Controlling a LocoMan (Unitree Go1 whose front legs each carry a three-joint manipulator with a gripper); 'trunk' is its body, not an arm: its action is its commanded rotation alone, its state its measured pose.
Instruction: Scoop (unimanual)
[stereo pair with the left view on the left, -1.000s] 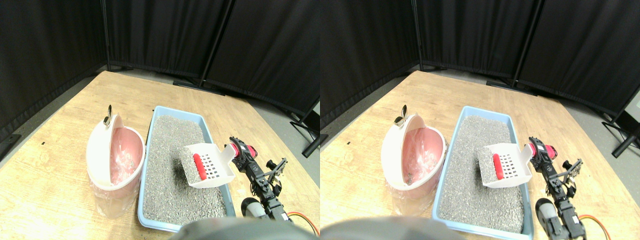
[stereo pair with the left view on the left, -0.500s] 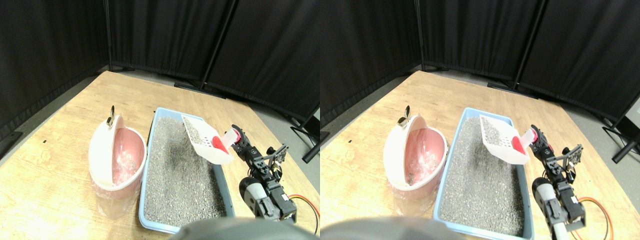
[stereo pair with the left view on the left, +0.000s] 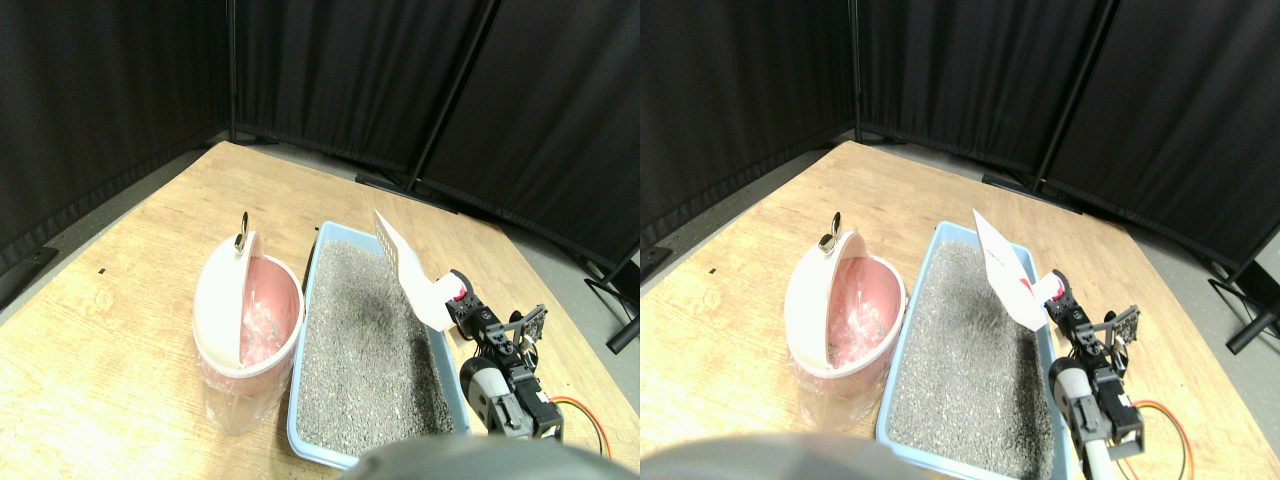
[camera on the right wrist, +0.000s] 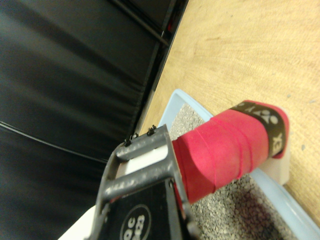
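A white slotted scoop hangs tipped steeply on edge above the right side of the blue litter tray, which is filled with grey litter. My right gripper is shut on the scoop's red-wrapped handle, over the tray's right rim. A little red shows where the scoop meets the handle; the scoop's inside is turned away in this view. To the left of the tray stands a pink bin with its white lid swung open.
A metal clip sticks up from the bin's lid. Black curtain panels on floor stands close off the back. An orange cable lies on the wooden table to the right of my arm.
The scoop has risen out of the litter and swung from lying flat to standing steeply on edge near the tray's far right. The whole picture has also shifted a little.
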